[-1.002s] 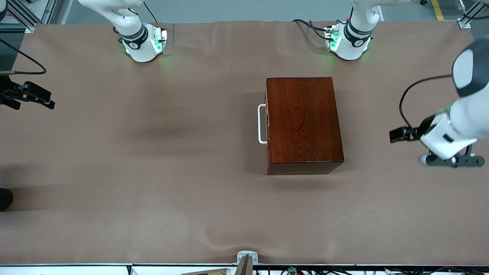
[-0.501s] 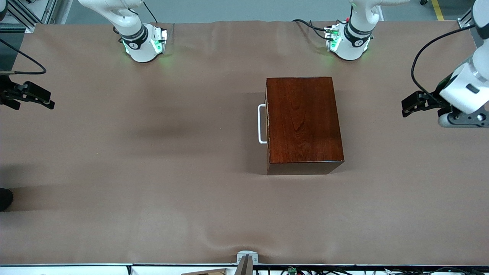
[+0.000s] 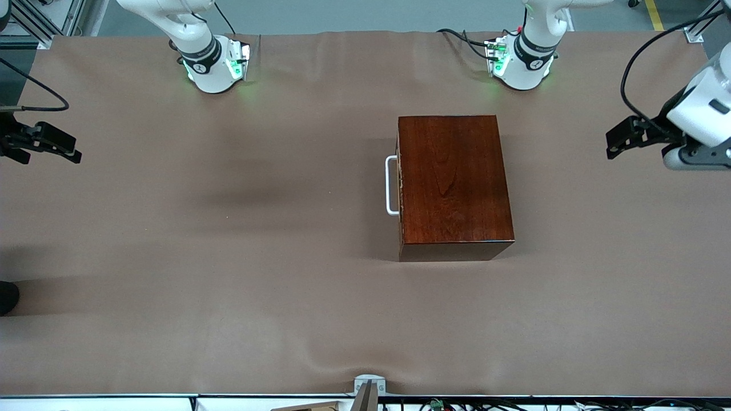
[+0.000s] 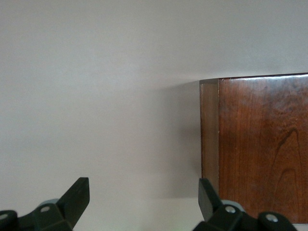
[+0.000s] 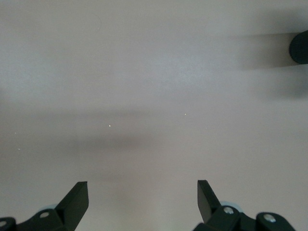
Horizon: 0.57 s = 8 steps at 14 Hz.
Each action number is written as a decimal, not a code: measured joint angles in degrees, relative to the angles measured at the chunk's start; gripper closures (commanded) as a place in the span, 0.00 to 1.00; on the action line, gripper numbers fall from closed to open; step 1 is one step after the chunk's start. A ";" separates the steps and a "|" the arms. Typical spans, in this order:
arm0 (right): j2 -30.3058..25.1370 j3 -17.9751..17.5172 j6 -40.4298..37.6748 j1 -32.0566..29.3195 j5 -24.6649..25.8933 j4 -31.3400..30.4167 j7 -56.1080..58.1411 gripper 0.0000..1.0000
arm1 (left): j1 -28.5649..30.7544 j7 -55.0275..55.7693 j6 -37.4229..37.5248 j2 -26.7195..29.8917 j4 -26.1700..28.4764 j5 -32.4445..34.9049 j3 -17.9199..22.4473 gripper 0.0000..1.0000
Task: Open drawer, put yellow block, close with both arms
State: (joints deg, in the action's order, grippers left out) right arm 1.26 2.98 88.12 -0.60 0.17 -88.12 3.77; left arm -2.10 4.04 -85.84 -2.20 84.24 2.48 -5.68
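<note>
The dark mahogany box (image 3: 451, 180) stands on the brown table with its drawer shut, and only the drawer's white bar handle (image 3: 391, 185) sticks out toward the right arm's end. The yellow block is out of view. My left gripper (image 3: 612, 145) is open and empty, up over the table at the left arm's end, apart from the box. In the left wrist view its fingers (image 4: 143, 192) are spread wide, with a corner of the box (image 4: 260, 144) beside them. My right gripper (image 3: 71, 153) is open and empty over the table's edge at the right arm's end, and it shows over bare cloth in the right wrist view (image 5: 143, 195).
The brown cloth (image 3: 228, 257) covers the whole table, with slight wrinkles near the front edge. A small metal bracket (image 3: 368, 385) sits at the edge nearest the camera. A dark round object (image 3: 7, 297) lies at the table's edge at the right arm's end; it also shows in the right wrist view (image 5: 299, 46).
My left arm has swung away from the box, toward the robots' bases and the table's end, with its gripper open. The right arm and the box have not moved.
</note>
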 measured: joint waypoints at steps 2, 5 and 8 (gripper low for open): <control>0.00 0.00 0.02 0.00 0.00 0.00 0.00 0.00 | 0.00 -0.07 0.41 1.38 1.29 0.00 -0.01 0.00; 0.00 0.00 0.05 0.00 0.00 0.00 0.00 0.00 | 0.03 -0.11 0.37 2.14 2.24 0.00 0.30 0.00; 0.00 0.00 0.07 0.00 0.00 0.00 0.00 0.00 | 0.69 -5.37 0.35 2.13 2.38 -0.01 1.46 0.00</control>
State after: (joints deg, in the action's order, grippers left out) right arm 1.26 2.99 88.18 -0.60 0.17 -88.12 3.77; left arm -1.41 -1.33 -85.49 -0.07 86.62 2.47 -4.22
